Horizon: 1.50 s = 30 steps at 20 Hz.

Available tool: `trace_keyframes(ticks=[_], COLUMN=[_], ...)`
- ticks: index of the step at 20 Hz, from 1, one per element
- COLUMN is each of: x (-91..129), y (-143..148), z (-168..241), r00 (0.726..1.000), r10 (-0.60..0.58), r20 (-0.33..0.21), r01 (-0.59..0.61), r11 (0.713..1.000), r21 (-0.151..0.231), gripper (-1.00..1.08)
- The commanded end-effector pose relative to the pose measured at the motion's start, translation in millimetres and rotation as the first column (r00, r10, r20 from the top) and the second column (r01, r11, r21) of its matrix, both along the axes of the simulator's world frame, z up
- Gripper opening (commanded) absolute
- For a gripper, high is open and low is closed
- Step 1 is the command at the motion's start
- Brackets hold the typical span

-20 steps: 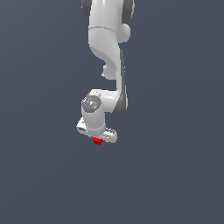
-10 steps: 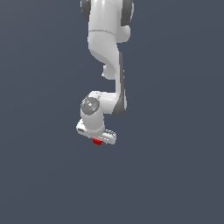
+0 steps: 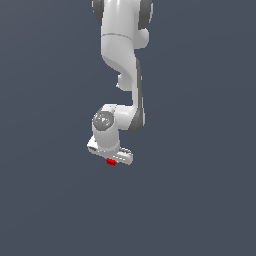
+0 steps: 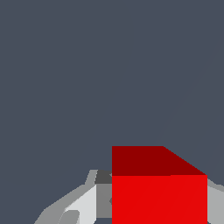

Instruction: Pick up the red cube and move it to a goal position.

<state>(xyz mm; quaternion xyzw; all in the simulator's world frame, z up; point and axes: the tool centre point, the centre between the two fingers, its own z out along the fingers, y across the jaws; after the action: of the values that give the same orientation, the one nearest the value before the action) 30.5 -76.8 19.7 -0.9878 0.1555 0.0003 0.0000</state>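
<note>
Bright red cube, white end effector

Arm hung from above, gripper at bottom end. Cube sat directly under gripper, between fingers.

The white Panda arm hangs straight down from the top, elbow bent, wrist pointing down. Its white two-finger gripper is clamped on the tiny red cube.
</note>
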Motion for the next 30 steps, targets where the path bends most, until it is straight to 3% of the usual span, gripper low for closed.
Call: trace_keyframes(ticks=[1,13,30], x=[0,-16,-85], y=[0,19,110], z=[0,5,31], r00=[1.000,1.000,1.000], r10=[0.000,0.000,0.000], r20=[0.001,0.000,0.001], r01=[0.000,0.000,0.000], r11=[1.000,1.000,1.000], r21=[0.000,0.000,0.000], gripper=[-1.00,-1.00,-1.00])
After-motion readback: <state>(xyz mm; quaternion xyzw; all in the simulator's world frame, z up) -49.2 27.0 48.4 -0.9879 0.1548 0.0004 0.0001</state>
